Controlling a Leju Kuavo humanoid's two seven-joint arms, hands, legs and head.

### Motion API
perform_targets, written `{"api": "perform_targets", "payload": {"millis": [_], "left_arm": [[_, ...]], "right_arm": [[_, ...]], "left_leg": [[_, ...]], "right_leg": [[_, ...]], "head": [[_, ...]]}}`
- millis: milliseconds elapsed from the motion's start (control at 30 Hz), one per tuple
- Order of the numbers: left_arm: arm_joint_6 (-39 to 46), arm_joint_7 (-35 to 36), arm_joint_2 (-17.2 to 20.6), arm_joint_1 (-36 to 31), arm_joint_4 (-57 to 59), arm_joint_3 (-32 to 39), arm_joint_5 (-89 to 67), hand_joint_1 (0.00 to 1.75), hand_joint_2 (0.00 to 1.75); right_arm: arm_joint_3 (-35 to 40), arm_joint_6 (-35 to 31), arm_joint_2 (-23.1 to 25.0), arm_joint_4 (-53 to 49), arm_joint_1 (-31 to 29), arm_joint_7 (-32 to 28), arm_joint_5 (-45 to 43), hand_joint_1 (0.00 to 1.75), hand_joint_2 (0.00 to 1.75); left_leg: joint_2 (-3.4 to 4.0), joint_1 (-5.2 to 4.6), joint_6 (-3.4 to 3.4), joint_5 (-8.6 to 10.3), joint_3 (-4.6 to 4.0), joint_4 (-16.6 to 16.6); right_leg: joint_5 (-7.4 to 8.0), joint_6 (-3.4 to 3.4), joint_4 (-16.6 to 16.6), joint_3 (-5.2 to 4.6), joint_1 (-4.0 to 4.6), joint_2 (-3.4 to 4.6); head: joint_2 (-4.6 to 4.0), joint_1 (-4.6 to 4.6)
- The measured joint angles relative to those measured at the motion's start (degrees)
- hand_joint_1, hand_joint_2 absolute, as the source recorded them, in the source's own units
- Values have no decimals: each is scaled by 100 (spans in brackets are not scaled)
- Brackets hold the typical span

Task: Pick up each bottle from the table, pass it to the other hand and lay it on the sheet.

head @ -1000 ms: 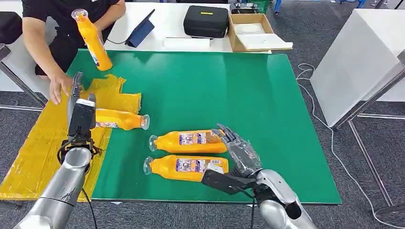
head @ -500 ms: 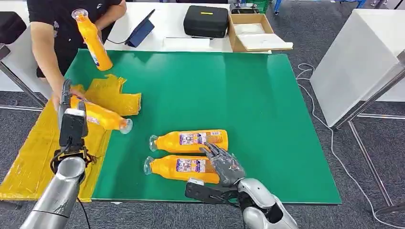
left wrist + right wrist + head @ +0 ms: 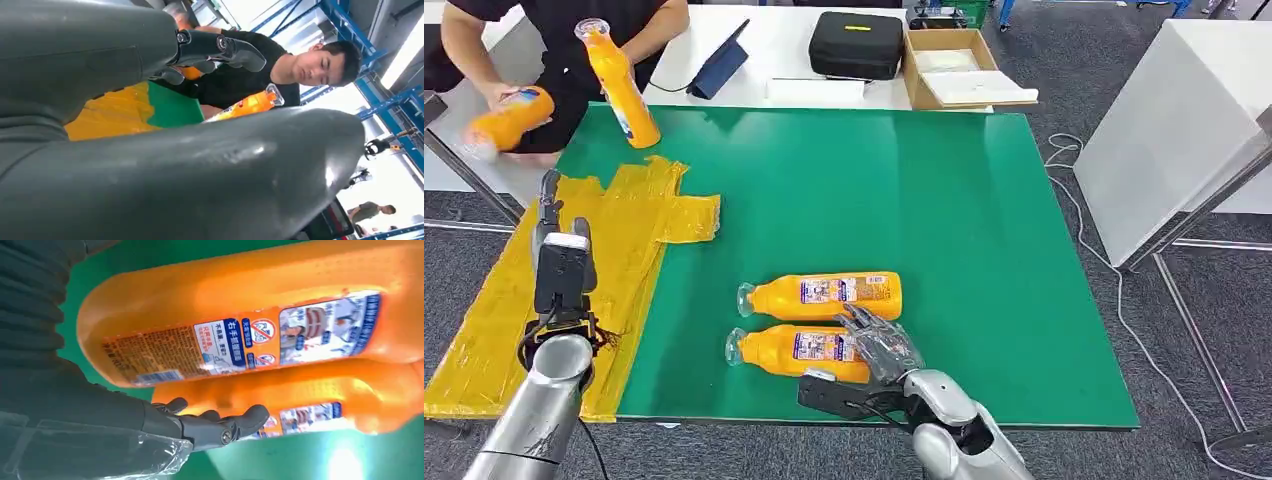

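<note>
- You have 2 bottles left lying on the green worktop [image 3: 984,230]: the near bottle [image 3: 799,350] and the far bottle [image 3: 824,295] lie side by side close to the front edge, caps pointing toward the robot's left.
- No bottle lies on the yellow sheet [image 3: 624,215] right now, so judged from this moment nothing counts as delivered there.
- A person [image 3: 574,25] at the far-left corner has 1 bottle standing upright [image 3: 619,85] at the worktop's edge and holds a second bottle [image 3: 509,115] off to the side.
- Your right hand [image 3: 879,345] rests over the base end of the near bottle with fingers spread across it; the right wrist view shows fingers [image 3: 220,425] reaching along its side, not closed around it, so the grasp looks unfinished.
- Your left hand [image 3: 559,235] hovers above the sheet holding nothing, fingers loosely extended.
- Against half a second ago: the bottle that lay on the sheet is gone from it, and the person now has a bottle in hand beside the worktop.
- The right hand has settled lower and closer onto the near bottle.
- Still to do, by my reading: lift, hand over and lay down both remaining bottles.
</note>
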Motion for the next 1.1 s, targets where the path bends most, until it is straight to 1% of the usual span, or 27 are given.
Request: {"api": "perform_targets", "payload": {"millis": [267, 567, 600, 633, 667, 867, 1100], "left_arm": [[-37, 37, 26, -69, 0, 26, -35, 0, 0], [-57, 46, 26, -95, 2, 24, -52, 0, 0], [-85, 53, 26, -125, 6, 20, -52, 0, 0], [-101, 59, 26, -156, 13, 15, -52, 0, 0], [-107, 61, 26, -182, 17, 9, -52, 0, 0], [-107, 85, 24, -403, 131, -35, -52, 0, 0], [-120, 90, 22, -490, 230, -57, -52, 0, 0]], "right_arm": [[-83, 24, 199, 701, -271, 362, 388, 0, 175], [-256, -76, 269, 1195, -436, 379, 523, 0, 175], [-301, -78, 289, 1260, -455, 379, 523, 133, 175], [-328, -81, 295, 1312, -474, 377, 527, 169, 175], [-354, -83, 300, 1372, -493, 361, 536, 175, 175], [-492, -78, 361, 1647, -571, 143, 608, 175, 175], [-588, -81, 431, 1761, -640, 75, 615, 175, 175]], "left_leg": [[0, -1, 0, 0, 1, 0], [5, -1, 0, 0, 10, 1], [4, 0, 0, 1, 10, 1], [4, 0, -1, 1, 12, 1], [4, 0, -1, 2, 14, 0], [11, 1, -2, 2, 45, -1], [9, -6, 4, 16, 47, -1]], "right_leg": [[0, 0, 0, 0, 0, 0], [1, 0, -1, 3, 0, 2], [1, 0, -1, 4, 0, 1], [1, 0, -1, 4, 0, 1], [2, 0, -1, 6, 0, 1], [2, -6, -2, 27, 1, 2], [8, -13, -3, 25, 2, 1]], "head": [[0, 0], [0, 2], [0, 0], [0, 0], [0, 0], [0, 0], [0, 0]]}}
